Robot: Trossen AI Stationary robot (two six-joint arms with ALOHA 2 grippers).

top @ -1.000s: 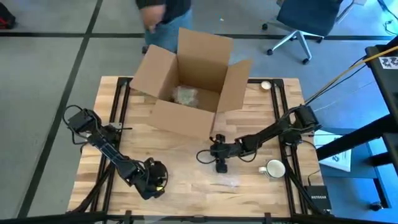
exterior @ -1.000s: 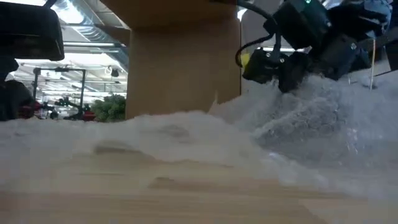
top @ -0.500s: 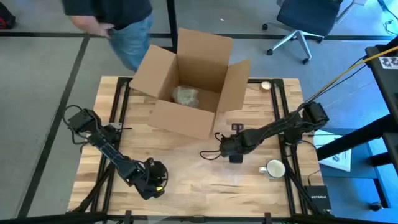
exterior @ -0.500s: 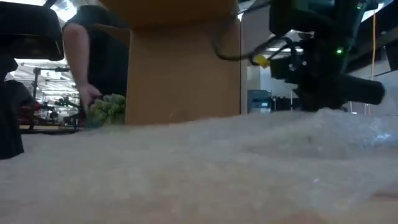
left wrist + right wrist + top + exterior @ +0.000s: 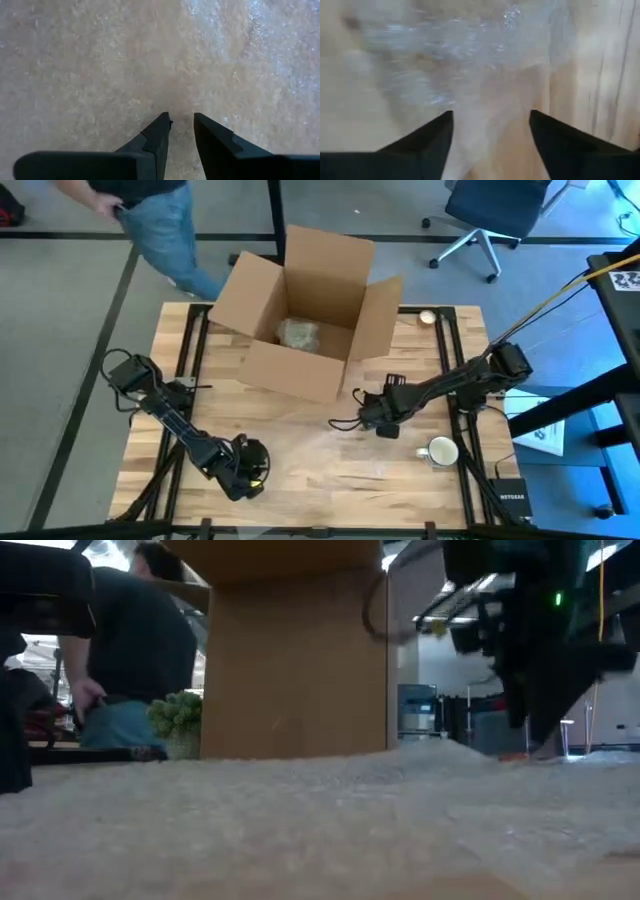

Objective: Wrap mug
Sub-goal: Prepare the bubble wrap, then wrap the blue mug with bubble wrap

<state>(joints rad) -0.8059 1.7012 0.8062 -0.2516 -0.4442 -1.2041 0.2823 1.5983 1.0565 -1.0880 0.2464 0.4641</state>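
A clear bubble wrap sheet point(image 5: 340, 458) lies flat on the wooden table's near middle and fills the foreground of the low view point(image 5: 300, 810). The white mug point(image 5: 440, 450) stands on the bare table to the sheet's right, touched by nothing. My right gripper point(image 5: 383, 423) hangs open just over the sheet's far right part point(image 5: 460, 45), left of the mug. At the sheet's near left, my left gripper point(image 5: 245, 475) points down at the wrap point(image 5: 150, 60) with a narrow gap between its fingers. My left gripper points down onto the bubble wrap, its fingertips point(image 5: 162, 124) close over the sheet. Whether they touch it, I cannot tell.
An open cardboard box point(image 5: 255, 290) stands at the table's far middle with a wrapped bundle point(image 5: 298, 333) inside. A small round thing point(image 5: 428, 317) lies at the far right. A person point(image 5: 150, 210) walks beyond the far left corner. Bare wood shows around the mug.
My right gripper has gone toward the table's right and slightly far edge. The wrap's right part, raised in a hump up to that gripper a second ago, has been drawn out and now lies flat below it. The person has walked left behind the box.
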